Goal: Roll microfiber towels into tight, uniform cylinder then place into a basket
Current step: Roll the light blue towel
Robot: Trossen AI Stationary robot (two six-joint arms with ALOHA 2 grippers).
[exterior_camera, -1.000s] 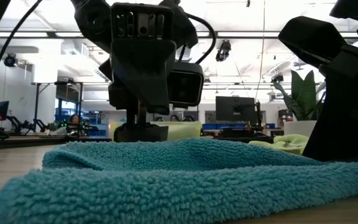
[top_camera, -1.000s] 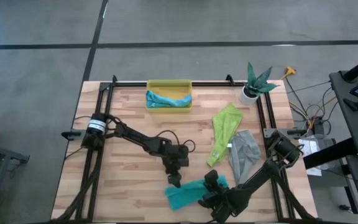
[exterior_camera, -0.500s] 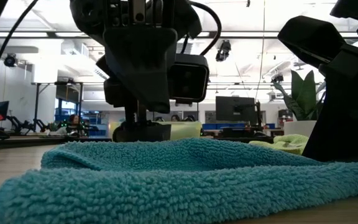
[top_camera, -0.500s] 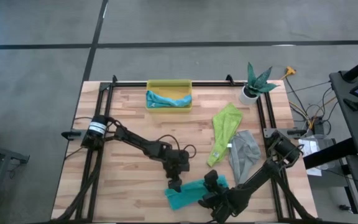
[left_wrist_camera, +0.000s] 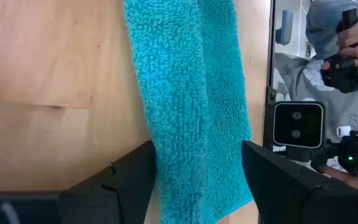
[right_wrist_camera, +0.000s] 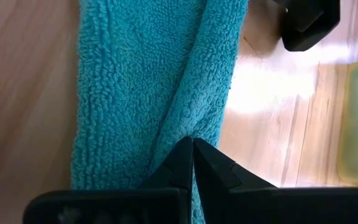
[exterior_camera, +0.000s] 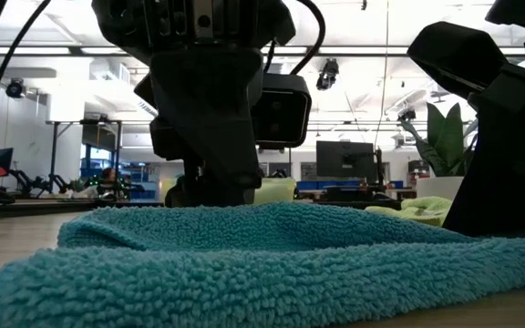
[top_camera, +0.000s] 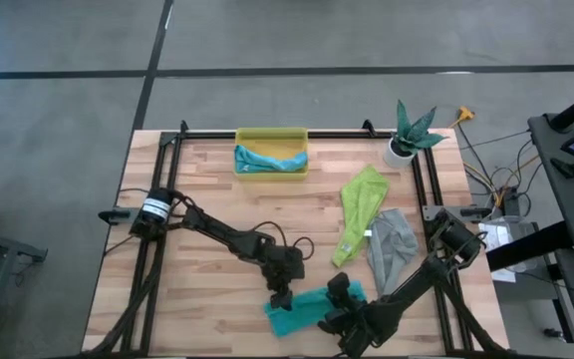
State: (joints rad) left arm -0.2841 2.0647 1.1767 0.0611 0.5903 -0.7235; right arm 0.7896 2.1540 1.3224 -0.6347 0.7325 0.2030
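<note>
Left gripper now lower than a second ago, down at the teal towel near the table's front edge, fingers narrower than before and straddling the towel's end. Left arm's elbow shifted slightly toward the front.

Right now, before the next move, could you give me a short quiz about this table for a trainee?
1. True or false: the basket holds no towel.
2. Which towel lies between the open fingers of the left hand? A. grey towel B. green towel C. teal towel
3. Fill in the missing word: the right hand is ___ on a fold of the teal towel.

Key
1. False: a blue towel already lies in the basket.
2. C.
3. shut.
</note>
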